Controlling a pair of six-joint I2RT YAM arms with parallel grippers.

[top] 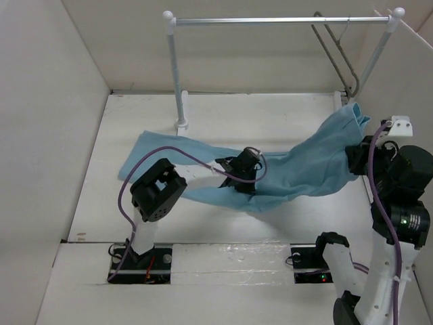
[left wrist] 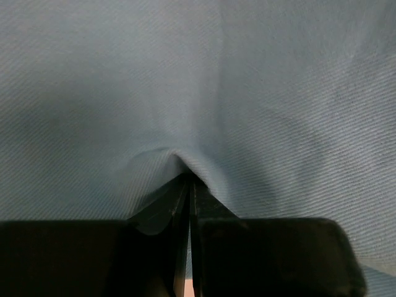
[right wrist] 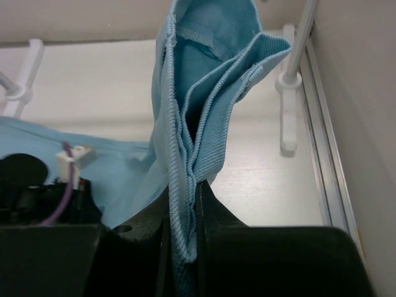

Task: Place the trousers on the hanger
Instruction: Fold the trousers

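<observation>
From above I cannot see the left gripper's (top: 245, 167) fingertips: they are buried in the trousers (top: 304, 166). Its wrist view is all cloth, with the fingers pressed together on a small pucker of it. The right gripper (top: 354, 158) is in plain view, at the edge of the cloth. Its wrist view shows the fingers pinching a folded edge, lifted off the table (top: 270, 115), while the legs lie across it. I count one pair of trousers and one hanger (top: 336, 54), its hook faint, on one rail (top: 277, 21).
</observation>
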